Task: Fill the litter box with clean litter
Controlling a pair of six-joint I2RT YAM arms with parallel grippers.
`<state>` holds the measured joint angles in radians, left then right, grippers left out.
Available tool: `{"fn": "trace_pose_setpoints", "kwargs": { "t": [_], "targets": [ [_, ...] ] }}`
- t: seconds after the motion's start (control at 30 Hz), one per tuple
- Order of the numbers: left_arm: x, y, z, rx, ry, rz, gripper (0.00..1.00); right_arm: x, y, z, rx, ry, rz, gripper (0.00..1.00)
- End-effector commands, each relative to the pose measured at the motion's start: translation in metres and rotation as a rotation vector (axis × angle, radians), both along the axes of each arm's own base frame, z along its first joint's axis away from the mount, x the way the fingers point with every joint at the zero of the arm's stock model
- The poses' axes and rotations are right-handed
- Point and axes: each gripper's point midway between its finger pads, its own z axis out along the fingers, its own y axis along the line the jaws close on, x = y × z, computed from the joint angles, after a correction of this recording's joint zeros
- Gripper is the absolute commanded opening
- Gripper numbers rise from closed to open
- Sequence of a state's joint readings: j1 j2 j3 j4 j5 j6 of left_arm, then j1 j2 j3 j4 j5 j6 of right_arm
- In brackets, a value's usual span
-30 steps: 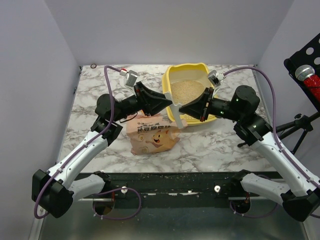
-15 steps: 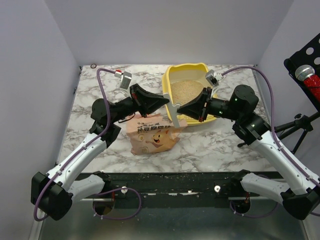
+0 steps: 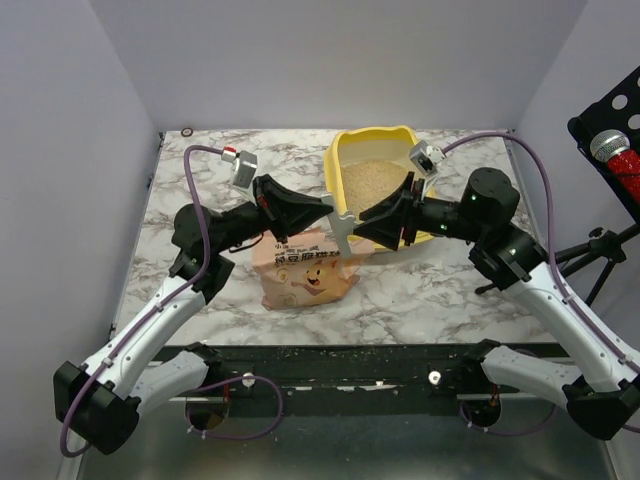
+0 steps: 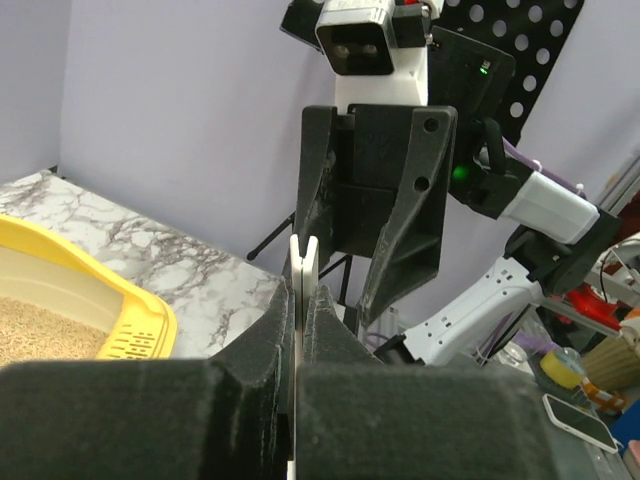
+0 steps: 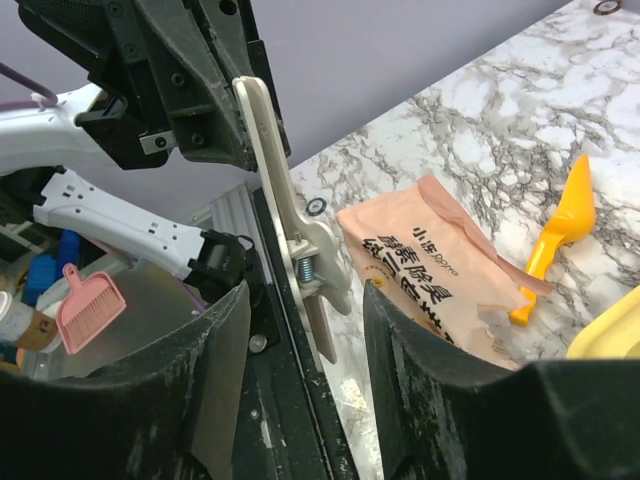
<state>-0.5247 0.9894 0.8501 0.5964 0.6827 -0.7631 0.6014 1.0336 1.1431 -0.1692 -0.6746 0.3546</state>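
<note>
Pinkish-tan bag (image 3: 303, 270) w/ dark printed characters lies flat on marble table (image 3: 430, 285), orange scoop (image 5: 555, 240) just beside it; white clip (image 5: 285, 230) raised off table near bag. Small ring (image 3: 187, 132) at table's far-left corner

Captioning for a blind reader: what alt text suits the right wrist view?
The left gripper holds a white clip inside the open right gripper. Behind lie a pinkish bag, an orange scoop and a corner of the litter box.
</note>
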Motion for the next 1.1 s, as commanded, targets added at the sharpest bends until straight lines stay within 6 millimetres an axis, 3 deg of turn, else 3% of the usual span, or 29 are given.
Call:
{"fn": "trace_pose_setpoints", "kwargs": {
  "t": [0.0, 0.33, 0.53, 1.07],
  "targets": [
    [-0.019, 0.005, 0.002, 0.016, -0.054, -0.030, 0.00, -0.018, -0.011, 0.019, -0.006, -0.085, 0.024, 0.59],
    [-0.039, 0.007, 0.005, -0.008, -0.035, -0.116, 0.00, -0.039, -0.012, 0.015, -0.024, -0.153, 0.143, 0.65],
    [-0.047, 0.007, 0.008, -0.022, -0.038, -0.163, 0.00, -0.040, -0.005, 0.009, -0.028, -0.134, 0.191, 0.65],
    [-0.046, 0.004, 0.007, -0.022, -0.027, -0.183, 0.00, -0.047, 0.020, 0.007, 0.010, -0.114, 0.277, 0.63]
  ]
}}
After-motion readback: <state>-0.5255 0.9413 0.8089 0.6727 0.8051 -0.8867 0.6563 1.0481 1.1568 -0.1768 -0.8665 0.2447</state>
